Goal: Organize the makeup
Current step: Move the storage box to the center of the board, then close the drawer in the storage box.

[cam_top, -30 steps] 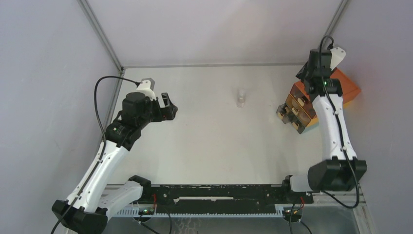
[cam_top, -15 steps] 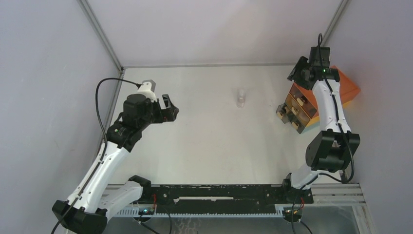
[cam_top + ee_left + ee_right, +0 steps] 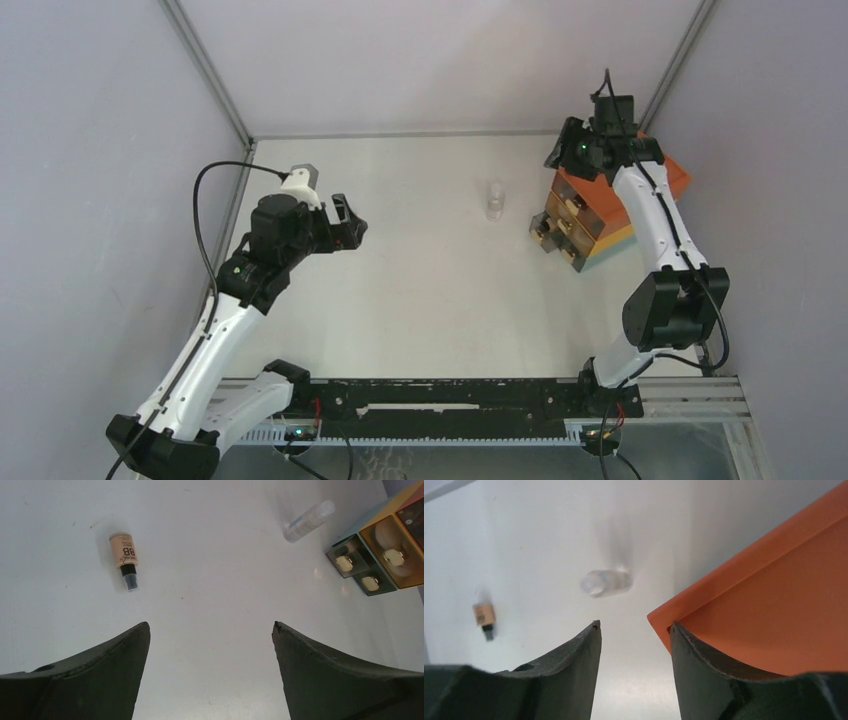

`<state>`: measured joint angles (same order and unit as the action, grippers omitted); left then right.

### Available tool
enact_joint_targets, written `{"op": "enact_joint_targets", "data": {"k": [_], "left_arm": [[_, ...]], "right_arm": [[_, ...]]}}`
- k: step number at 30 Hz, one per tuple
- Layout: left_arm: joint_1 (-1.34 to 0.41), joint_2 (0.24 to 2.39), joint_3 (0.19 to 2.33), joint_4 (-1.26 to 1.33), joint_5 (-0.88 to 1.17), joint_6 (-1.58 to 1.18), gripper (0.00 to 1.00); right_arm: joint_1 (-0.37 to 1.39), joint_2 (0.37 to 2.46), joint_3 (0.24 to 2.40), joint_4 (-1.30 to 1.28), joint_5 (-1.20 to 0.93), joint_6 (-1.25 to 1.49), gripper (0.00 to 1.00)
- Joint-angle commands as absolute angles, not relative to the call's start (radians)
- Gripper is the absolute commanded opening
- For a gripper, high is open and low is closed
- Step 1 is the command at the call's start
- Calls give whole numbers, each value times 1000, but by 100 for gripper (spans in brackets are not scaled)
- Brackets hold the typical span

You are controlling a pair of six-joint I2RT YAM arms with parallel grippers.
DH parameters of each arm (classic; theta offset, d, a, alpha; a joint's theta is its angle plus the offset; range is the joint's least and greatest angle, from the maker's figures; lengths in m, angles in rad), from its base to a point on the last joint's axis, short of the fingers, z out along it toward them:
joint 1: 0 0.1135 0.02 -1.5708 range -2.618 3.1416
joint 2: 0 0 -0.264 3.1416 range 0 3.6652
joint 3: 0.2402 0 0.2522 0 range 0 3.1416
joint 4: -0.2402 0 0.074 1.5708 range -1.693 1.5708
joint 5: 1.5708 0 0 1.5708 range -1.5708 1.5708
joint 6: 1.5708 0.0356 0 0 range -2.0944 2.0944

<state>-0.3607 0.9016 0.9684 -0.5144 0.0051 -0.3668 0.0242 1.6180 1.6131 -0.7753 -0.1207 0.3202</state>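
The table [image 3: 420,300] is mostly bare, and the biggest thing on it is the drawer box [image 3: 580,210] with the orange top, at the far right with its drawer fronts turned toward the middle. The step in hand looks like positioning this box so that the loose makeup can go into it. To do that well, the right arm should move the box low and slowly. That way the box does not tip and the lower drawers, which stand out a little with round tan knobs on their fronts, do not slide further.

The right gripper [image 3: 634,625] sits at the far corner of the orange top. Its jaws stand a modest gap apart and clamp nothing. The corner of the top shows just past that gap, and it is not clear whether a finger touches it.

The left gripper [image 3: 210,625] hangs over the left side of the table, spread wide and empty.

A clear bottle [image 3: 493,200] stands on the table between the two arms, near the box and apart from both grippers.

A small peach bottle [image 3: 123,554] with a black cap lies on its side ahead and to the left of the left gripper in the wrist view, well clear of its fingers. It does not show in the top view. That gripper would need to come forward and down, then close across the bottle's body.
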Motion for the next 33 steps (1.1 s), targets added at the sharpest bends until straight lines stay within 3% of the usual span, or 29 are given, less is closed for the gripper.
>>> {"op": "enact_joint_targets", "data": {"k": [1,7,13,16,23,25,26,29,33], "left_arm": [[-366,890,955,-469,37,-373,96],[-392,944,965,-453,74,-375,96],[-394,920,949,-433,21,-393,96],[-393,898,945,-440,-19,-391,96],[-392,854,927,-470,-65,-390,96],[-393,842,920,-475,-70,-391,96],[-393,838,915,-476,-72,-391,97],[-392,827,903,-481,-77,-396,97],[-393,820,896,-481,-78,-400,96]], "right_arm": [[145,1656,1563,-880,-304,377,59],[183,1551,1528,-837,-199,398,58],[367,1289,1279,-575,-72,260,58],[472,1310,1204,-563,6,192,48],[590,1380,1055,-465,108,175,45],[574,1422,1055,-500,86,192,35],[562,1446,1053,-520,82,200,21],[553,1512,1046,-551,100,188,2],[578,1593,1043,-534,193,148,0]]}}
